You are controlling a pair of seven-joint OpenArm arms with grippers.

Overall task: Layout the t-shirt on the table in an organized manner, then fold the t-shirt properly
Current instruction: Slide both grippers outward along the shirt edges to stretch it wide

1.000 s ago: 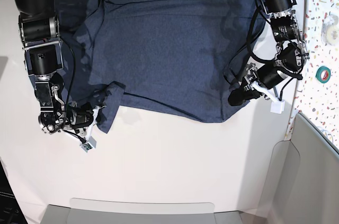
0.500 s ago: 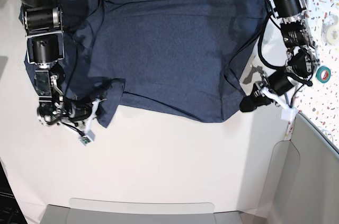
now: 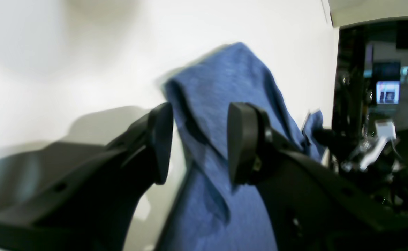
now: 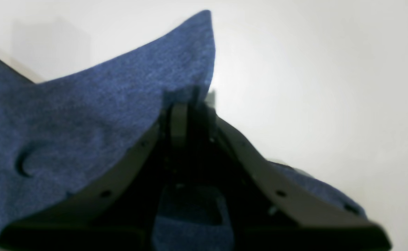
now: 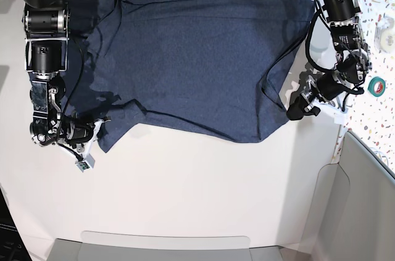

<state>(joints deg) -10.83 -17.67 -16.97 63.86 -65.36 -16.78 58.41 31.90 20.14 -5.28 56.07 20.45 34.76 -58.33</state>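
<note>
Where it lies spread, t-shirt (image 5: 197,57) navy, left fingers (image 3: 162,139) spread, right fingers (image 4: 179,122) pinching its edge

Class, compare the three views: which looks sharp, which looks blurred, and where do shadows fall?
Base view: sharp and evenly lit, the t-shirt crisp on the table. Left wrist view: soft, cloth edges smeared, the open left pincer casting a grey shadow on the white surface. Right wrist view: right pincer near and dark, fabric out of focus.

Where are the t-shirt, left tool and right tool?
t-shirt (image 5: 197,57): base view, middle of the spread body.
left tool (image 3: 198,139): left wrist view, gap between parted fingertips, cloth between them.
right tool (image 4: 186,104): right wrist view, closed fingertips pinching a shirt corner.
</note>
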